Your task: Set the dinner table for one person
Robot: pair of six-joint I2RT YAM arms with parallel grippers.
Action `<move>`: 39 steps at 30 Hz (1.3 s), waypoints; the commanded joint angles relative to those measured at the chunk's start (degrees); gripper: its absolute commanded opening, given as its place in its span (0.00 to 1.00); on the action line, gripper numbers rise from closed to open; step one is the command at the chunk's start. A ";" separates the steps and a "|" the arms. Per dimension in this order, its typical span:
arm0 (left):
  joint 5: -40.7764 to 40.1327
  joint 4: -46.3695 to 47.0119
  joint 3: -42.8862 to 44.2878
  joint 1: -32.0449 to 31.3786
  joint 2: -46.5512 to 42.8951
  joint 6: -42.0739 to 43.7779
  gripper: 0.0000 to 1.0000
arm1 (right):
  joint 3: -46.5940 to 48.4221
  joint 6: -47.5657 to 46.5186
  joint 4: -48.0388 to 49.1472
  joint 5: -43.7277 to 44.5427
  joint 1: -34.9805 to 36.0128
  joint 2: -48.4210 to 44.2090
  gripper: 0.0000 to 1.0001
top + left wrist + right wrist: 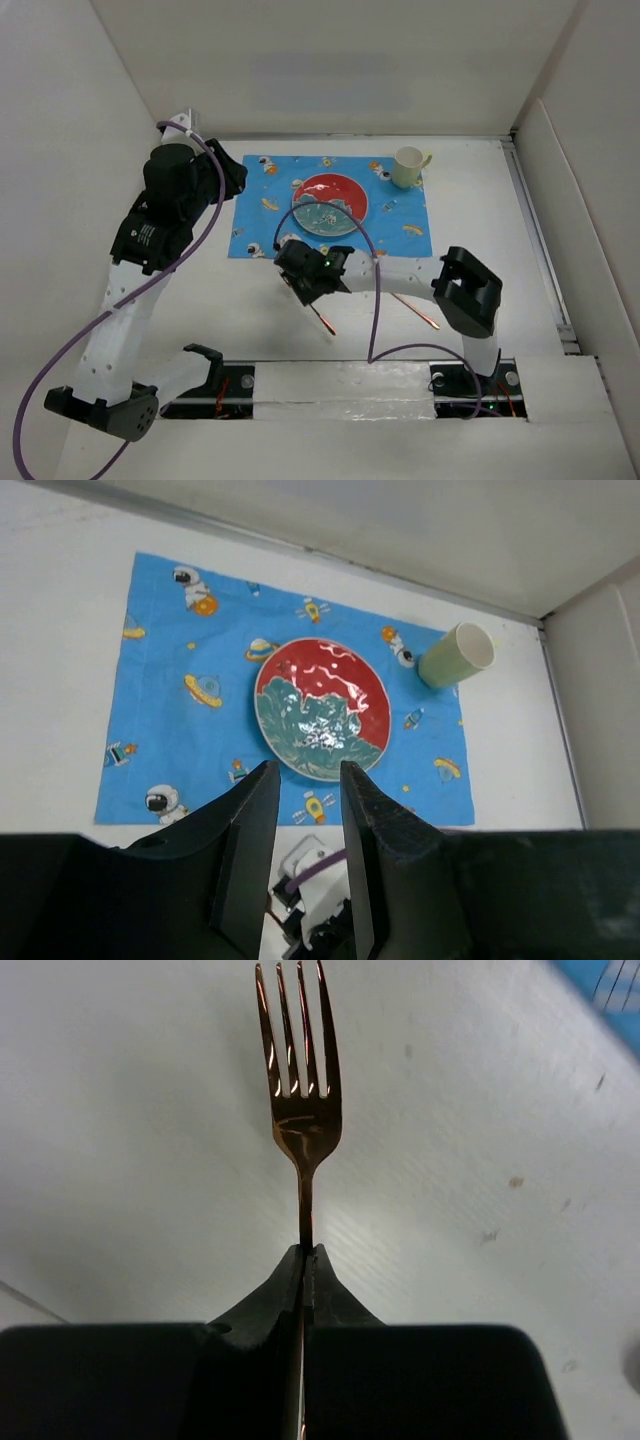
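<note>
My right gripper is shut on the neck of a copper fork and holds it above the white dinner table, just in front of the placemat's near edge. The fork's handle sticks out behind the fingers. A red and teal plate sits mid-placemat, and a pale green cup stands at its far right corner. My left gripper is open and empty, raised over the table's left side and looking down on the plate and cup.
The blue cartoon-printed placemat lies at the middle back of the table. A second thin copper utensil lies on the table under my right arm. White walls close in the back and both sides.
</note>
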 commanded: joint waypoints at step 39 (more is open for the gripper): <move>-0.58 0.92 -8.23 -6.66 -1.62 -1.16 0.28 | 68.35 19.06 1.91 -9.45 -22.72 39.24 0.43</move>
